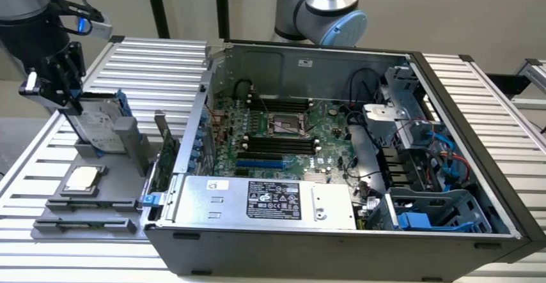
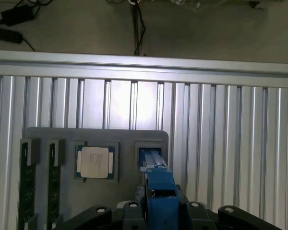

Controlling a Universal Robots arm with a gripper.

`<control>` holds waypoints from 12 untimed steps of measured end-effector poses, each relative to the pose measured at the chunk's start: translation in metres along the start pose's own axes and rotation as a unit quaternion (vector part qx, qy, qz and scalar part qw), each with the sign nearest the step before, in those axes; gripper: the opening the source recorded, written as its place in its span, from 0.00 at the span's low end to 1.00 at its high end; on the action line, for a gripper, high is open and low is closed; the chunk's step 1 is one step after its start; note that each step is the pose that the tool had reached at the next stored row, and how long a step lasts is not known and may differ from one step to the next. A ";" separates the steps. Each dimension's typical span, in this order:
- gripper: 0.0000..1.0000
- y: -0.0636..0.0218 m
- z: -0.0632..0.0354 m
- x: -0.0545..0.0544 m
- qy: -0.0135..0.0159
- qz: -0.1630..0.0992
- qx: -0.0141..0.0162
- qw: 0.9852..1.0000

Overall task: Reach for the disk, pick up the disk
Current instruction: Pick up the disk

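Lighting's pretty soft and even overall, looks like overhead room light. The ribbed metal surface (image 1: 153, 59) comes out bright, and from the wrist view there's a washed-out glare patch on it. The computer case (image 1: 282, 53) is darker inside, shadowy along its walls. The disk (image 2: 159, 189) is evenly lit, no hotspots.

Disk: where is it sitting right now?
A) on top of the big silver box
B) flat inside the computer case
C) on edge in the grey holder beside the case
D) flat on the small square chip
C: the disk stands on edge in the grey holder, at the exterior view's left of the open computer case, with the gripper at its top edge.
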State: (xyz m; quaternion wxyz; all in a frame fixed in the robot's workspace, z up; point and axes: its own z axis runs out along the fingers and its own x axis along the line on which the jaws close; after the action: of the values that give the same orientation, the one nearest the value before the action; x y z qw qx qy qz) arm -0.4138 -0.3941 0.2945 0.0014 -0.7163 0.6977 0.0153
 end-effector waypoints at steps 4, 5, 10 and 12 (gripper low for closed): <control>0.33 0.0001 -0.0001 0.005 0.000 0.004 0.000 1.000; 0.33 0.0002 -0.0001 0.005 0.000 0.004 0.000 1.000; 0.33 0.0001 -0.0001 0.006 0.000 0.005 0.000 1.000; 0.33 0.0001 -0.0001 0.006 0.000 0.005 0.000 1.000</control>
State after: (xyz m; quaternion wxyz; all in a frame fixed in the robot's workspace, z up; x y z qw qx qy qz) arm -0.4138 -0.3999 0.2945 0.0016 -0.7129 0.7011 0.0153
